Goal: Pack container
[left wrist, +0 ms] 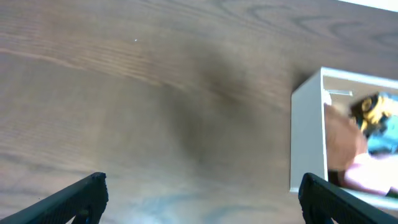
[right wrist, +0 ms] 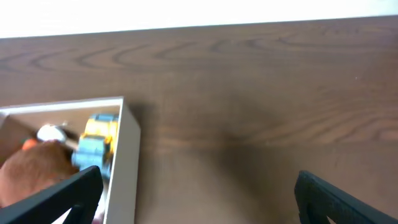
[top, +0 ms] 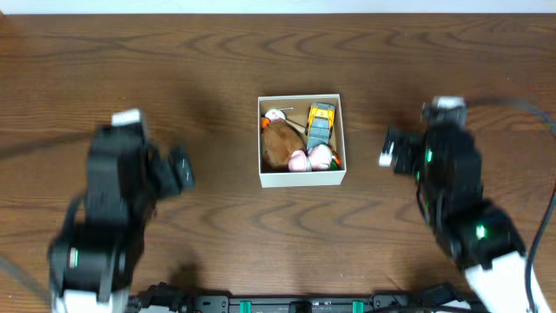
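The container, a square white-walled cardboard box, sits at the table's middle. It holds a brown plush toy, a yellow and blue toy truck and a pink toy. The box also shows at the right of the left wrist view and at the lower left of the right wrist view. My left gripper is open and empty over bare table, left of the box. My right gripper is open and empty, right of the box.
The brown wooden table stretches all round the box. Its far edge runs along the top of the overhead view. Both arms stand near the front edge, one on each side.
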Robot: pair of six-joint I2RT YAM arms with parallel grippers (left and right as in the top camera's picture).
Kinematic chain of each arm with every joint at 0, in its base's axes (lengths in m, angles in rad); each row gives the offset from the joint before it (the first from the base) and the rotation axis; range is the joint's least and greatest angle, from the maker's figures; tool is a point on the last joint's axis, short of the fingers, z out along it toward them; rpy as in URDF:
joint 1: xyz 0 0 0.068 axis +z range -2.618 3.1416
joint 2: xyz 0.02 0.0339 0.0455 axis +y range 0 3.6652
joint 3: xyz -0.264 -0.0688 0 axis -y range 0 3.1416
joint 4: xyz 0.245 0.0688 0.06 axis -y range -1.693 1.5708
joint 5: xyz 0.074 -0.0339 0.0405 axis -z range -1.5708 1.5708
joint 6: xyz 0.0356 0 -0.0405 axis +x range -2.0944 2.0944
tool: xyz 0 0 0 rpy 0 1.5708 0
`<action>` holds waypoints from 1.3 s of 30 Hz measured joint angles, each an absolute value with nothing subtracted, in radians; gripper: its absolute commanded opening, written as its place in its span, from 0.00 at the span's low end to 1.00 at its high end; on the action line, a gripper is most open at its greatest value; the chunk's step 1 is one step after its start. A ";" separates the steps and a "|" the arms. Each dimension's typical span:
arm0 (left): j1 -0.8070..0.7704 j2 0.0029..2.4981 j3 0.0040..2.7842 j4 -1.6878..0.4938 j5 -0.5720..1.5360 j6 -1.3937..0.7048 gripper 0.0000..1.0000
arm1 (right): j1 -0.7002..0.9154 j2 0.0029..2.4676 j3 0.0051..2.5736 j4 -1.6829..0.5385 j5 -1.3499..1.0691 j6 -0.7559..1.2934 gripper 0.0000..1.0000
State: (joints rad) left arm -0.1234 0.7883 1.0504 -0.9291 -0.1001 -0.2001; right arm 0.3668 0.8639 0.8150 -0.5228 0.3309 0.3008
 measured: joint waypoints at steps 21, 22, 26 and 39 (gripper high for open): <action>-0.123 0.220 0.812 -1.021 -0.088 -0.160 0.98 | 0.501 0.305 0.519 -0.852 0.489 0.557 0.99; -0.123 0.220 0.812 -1.021 -0.088 -0.160 0.98 | 0.501 0.305 0.519 -0.854 0.490 0.559 0.99; -0.123 0.220 0.812 -1.021 -0.088 -0.160 0.98 | 0.501 0.305 0.519 -0.854 0.491 0.562 0.99; -0.123 0.220 0.812 -1.021 -0.088 -0.160 0.98 | 0.501 0.305 0.519 -0.866 0.493 0.566 0.99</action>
